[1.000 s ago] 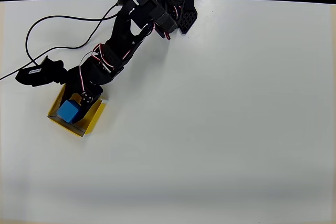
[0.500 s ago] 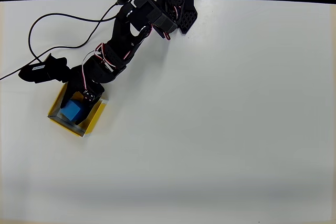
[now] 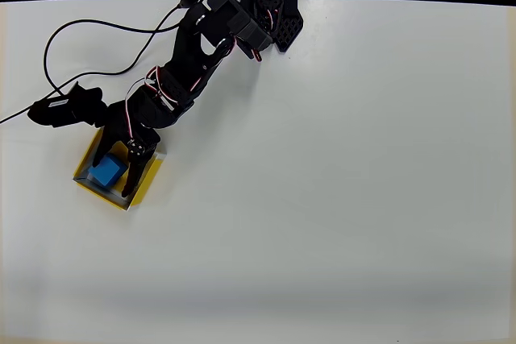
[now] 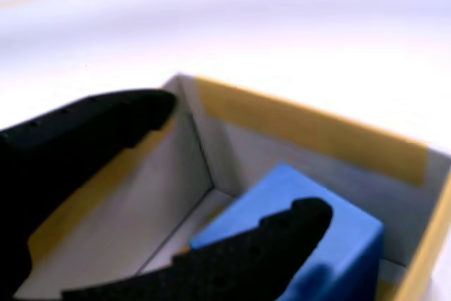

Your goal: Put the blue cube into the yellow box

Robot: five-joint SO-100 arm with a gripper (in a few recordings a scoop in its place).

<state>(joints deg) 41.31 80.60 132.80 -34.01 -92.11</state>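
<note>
The blue cube lies inside the yellow box near the table's left side in the overhead view. My black gripper reaches down into the box and stands open, with one finger along the cube's right side and the other by the box's upper left wall. In the wrist view the blue cube rests on the floor in a corner of the yellow box. The gripper is spread wide there, its lower finger crossing in front of the cube.
A black cable loops across the table's upper left. The arm's base sits at the table's far edge. A black module on the wrist sticks out left of the box. White table stretches right and towards the front.
The cube has gone down into the box and now looks smaller from above. The fingers have spread apart and let go of it.
</note>
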